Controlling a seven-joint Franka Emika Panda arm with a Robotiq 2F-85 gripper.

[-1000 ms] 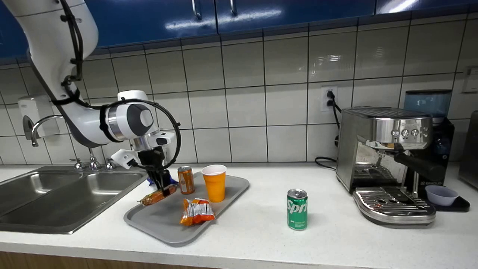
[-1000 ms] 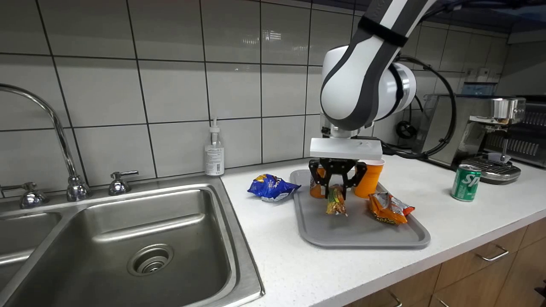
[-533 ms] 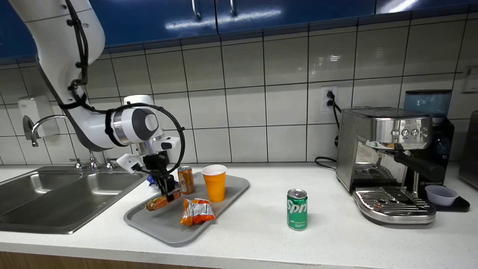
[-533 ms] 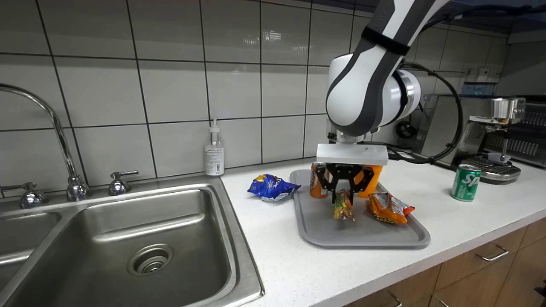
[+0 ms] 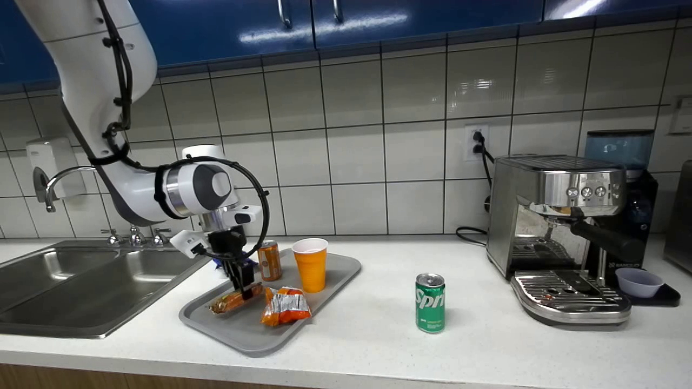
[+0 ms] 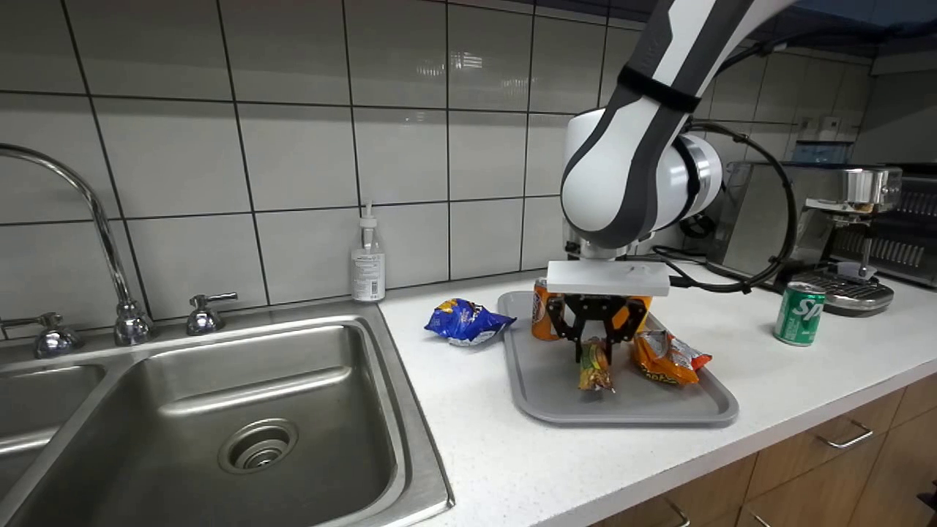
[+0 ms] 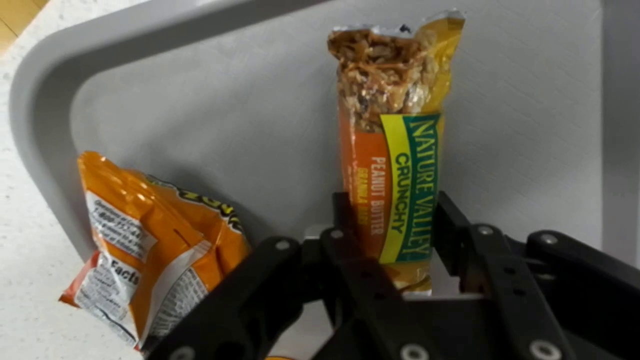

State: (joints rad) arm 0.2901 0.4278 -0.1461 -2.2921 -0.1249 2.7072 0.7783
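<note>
- Pincer is being clamped around a granola bar over the tray.
- Bar is being crowded by an orange bag, can and cup.
- Arm is being held bent, wrist downward.

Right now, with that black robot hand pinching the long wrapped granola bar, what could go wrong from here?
The black two-fingered gripper holds the long shiny-wrapped granola bar nearer one end, so the free length might pivot in the grip. The crumpled orange foil snack bag lies close by, at the rim of the grey rectangular tray, so a sideways move could nudge it. The upright orange cup, white inside, stands near too; a bump might tip it.
</note>
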